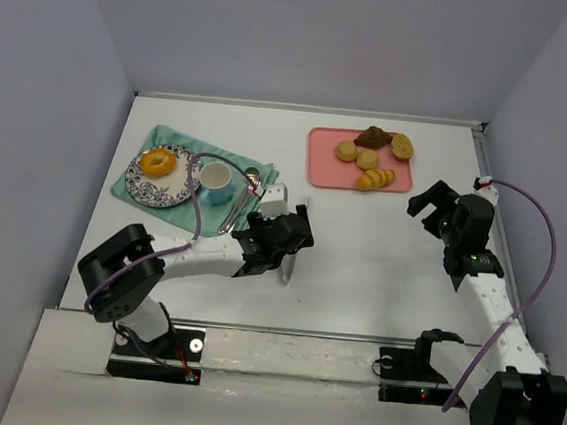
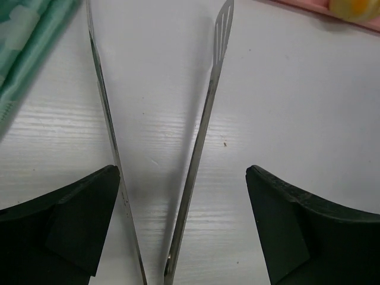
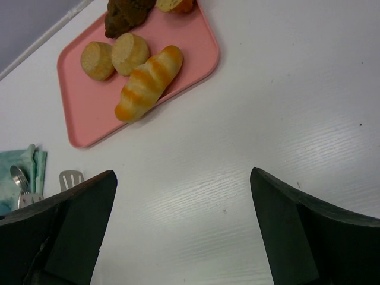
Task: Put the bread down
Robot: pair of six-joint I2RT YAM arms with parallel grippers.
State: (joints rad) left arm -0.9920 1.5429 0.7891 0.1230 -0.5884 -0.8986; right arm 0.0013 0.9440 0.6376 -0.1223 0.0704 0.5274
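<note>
The bread [image 1: 155, 163], a glossy golden ring-shaped bun, lies on a blue-patterned plate [image 1: 169, 199] at the far left of the top view. My left gripper [image 1: 290, 231] is to the right of the plate, low over the table. In the left wrist view it [image 2: 183, 178] is open, and metal tongs [image 2: 202, 136] lie on the table between its jaws. The left tong arm runs right by the left finger. My right gripper [image 1: 427, 208] is open and empty over bare table [image 3: 181, 178], right of the pink tray [image 1: 323, 171]. Neither wrist view shows the bread.
The pink tray [image 3: 89, 127] holds a yellow croissant [image 3: 148, 83], small tan rolls [image 3: 98, 59] and a dark pastry [image 1: 373, 136]. A green napkin [image 1: 130, 190] lies under the plate, with a cup [image 1: 215, 178] and cutlery [image 1: 239, 203]. Walls enclose the table.
</note>
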